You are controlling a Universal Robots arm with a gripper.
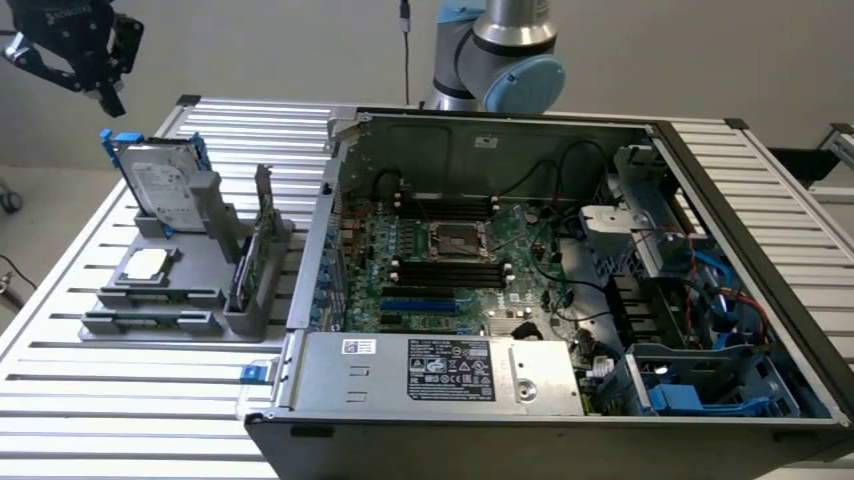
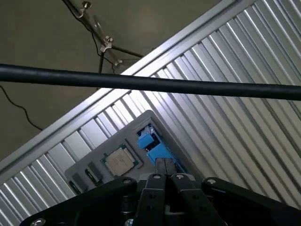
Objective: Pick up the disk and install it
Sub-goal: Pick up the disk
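1. The claw (image 1: 107, 90) hangs in the air in the upper left of the exterior view, above the far corner of the ribbed metal table (image 1: 80, 400). Its 2 fingers are pressed together and hold nothing
2. The disk (image 1: 160, 182) stands on its edge, leaning a little, at the back of a grey holder (image 1: 174, 300) on the exterior view's left. It sits below the claw and a bit toward the exterior view's right, only a little apart from it
3. A small square chip (image 1: 144, 263) lies flat in the holder, nearer the front of the frame than the disk
4. The exterior view shows the disk's silver face with its white label and blue frame. It also shows the open computer case (image 1: 481, 150) on the right of the frame, and the robot arm (image 1: 501, 45) behind it
5. The wrist view looks down past the closed claw (image 2: 164, 165). There the disk (image 2: 153, 143) is seen edge-on as a blue frame, just past the fingertips, with the chip (image 2: 121, 161) beside it in the holder (image 2: 106, 149). A dark bar (image 2: 150, 84) crosses that picture above the table (image 2: 235, 94)
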